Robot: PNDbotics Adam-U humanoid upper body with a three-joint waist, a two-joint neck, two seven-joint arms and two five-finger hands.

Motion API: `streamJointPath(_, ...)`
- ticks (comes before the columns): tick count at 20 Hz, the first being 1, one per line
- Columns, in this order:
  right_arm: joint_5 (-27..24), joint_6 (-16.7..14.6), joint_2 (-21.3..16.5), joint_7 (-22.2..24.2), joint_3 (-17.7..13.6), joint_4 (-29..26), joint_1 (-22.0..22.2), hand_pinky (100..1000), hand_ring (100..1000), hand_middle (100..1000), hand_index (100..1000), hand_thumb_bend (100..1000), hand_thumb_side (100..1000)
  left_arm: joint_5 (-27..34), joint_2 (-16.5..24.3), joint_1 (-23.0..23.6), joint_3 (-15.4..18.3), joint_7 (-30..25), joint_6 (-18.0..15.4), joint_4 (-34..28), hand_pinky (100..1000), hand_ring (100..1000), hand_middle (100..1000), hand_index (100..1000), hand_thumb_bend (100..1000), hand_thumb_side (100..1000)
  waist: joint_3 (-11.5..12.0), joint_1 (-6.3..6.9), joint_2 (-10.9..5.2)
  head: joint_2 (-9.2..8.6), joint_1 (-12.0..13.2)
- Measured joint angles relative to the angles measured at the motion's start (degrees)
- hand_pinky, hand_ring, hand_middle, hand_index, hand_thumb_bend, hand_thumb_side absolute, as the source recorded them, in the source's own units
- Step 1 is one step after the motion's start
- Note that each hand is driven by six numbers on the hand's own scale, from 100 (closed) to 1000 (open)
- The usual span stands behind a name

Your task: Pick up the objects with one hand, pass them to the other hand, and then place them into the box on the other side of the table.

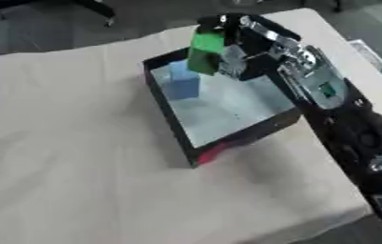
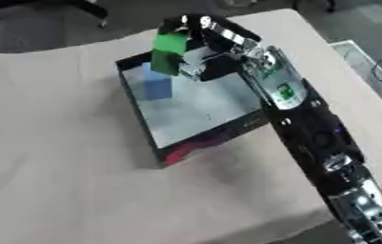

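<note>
- Over the box (image 1: 227,138), near edge first: its black wall and pale floor sit on the cloth-covered surface (image 1: 69,167), and the red patch low on the front wall can't be identified.
- Further in, a blue block (image 1: 182,82) already rests on the floor by the far corner.
- Above it, the right hand (image 1: 236,55) has its fingers curled round a green block (image 1: 204,51); best to lower it clear of the blue block before letting go.
- Fingertips are hidden behind the green block, and the left hand is out of sight.
</note>
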Motion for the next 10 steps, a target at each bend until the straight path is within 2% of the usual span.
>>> streamJointPath(10,5.9,-4.0,-0.4,-2.1,-1.0,3.8,0.5,911,1000,436,801,136,189,0.2,0.5,0.0,0.0,0.2,0.0,0.0,837,675,694,813,489,358,0.1,0.0,0.0,0.04,-0.1)
